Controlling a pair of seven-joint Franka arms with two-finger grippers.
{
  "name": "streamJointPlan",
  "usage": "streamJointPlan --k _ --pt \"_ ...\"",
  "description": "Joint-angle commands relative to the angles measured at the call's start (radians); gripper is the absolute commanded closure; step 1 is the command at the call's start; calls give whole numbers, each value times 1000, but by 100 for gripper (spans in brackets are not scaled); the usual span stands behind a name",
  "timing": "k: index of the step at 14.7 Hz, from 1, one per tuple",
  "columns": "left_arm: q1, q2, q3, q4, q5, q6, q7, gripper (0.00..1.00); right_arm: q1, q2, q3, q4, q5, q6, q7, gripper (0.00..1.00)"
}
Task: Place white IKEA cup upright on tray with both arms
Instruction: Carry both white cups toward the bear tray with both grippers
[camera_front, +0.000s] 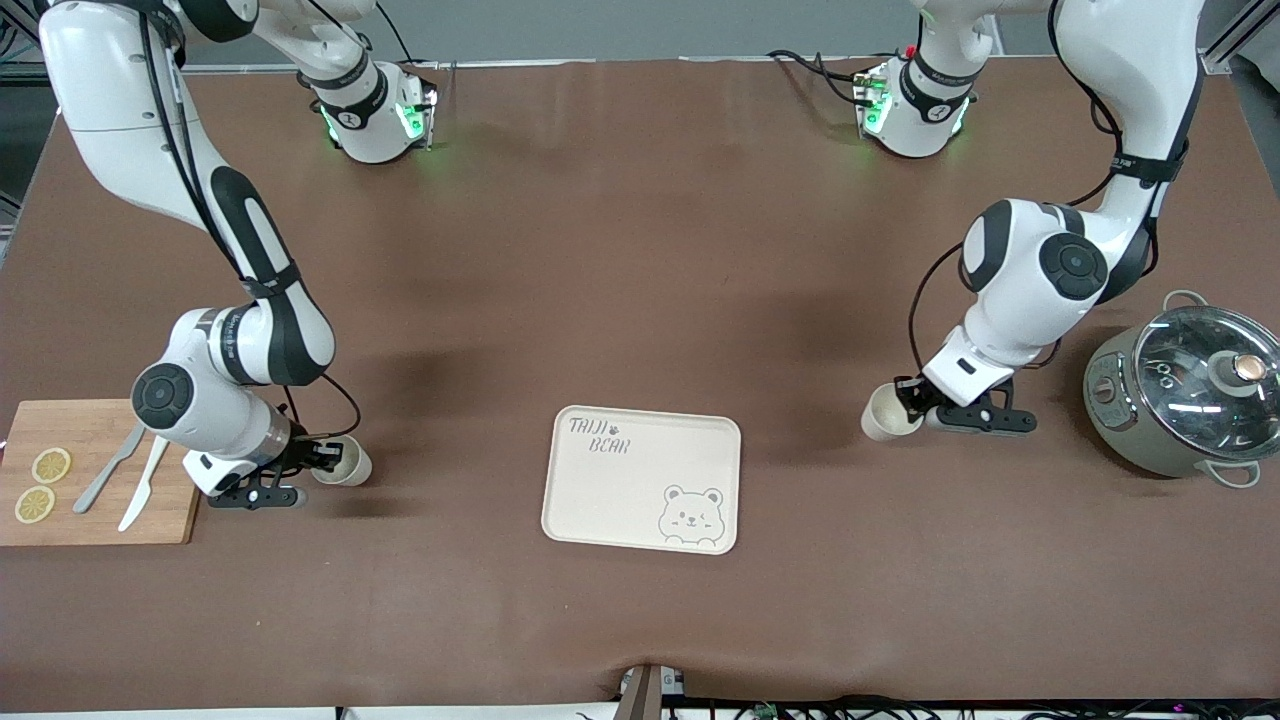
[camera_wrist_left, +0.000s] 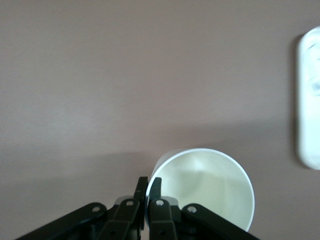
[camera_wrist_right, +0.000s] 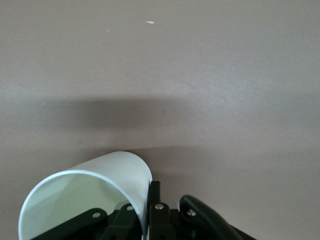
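The cream tray (camera_front: 620, 490) with the bear face lies on the brown table, with nothing on it. My left gripper (camera_front: 915, 400) is shut on the rim of a white cup (camera_front: 885, 412), one finger inside and one outside, and holds it tilted above the table between the tray and the pot. The left wrist view shows this gripper (camera_wrist_left: 148, 182), the cup's open mouth (camera_wrist_left: 210, 185) and the tray's edge (camera_wrist_left: 307, 100). My right gripper (camera_front: 325, 460) is shut on the rim of a second white cup (camera_front: 347, 462), held on its side beside the cutting board. The right wrist view shows this gripper (camera_wrist_right: 148, 187) and its cup (camera_wrist_right: 90, 185).
A wooden cutting board (camera_front: 100, 520) with two lemon slices (camera_front: 42, 485) and two knives lies at the right arm's end. A grey pot with a glass lid (camera_front: 1190, 395) stands at the left arm's end.
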Motion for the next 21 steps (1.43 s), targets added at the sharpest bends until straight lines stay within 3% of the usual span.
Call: streamJointPlan --k 1,4,10,16,21 --pt "-63 82 0 151 -11 -88 -118 100 49 -19 2 80 -3 -141 121 100" --pt "-149 153 5 236 -3 -93 -272 100 74 -21 42 183 0 -283 285 100" --pt "-275 280 8 394 93 -93 -559 100 120 -13 163 280 0 -295 618 100" --pt "-353 403 15 535 101 -93 -622 100 269 44 160 358 -12 -278 855 100" --pt "-444 449 87 564 133 -91 -671 100 339 114 154 387 -22 -190 958 100"
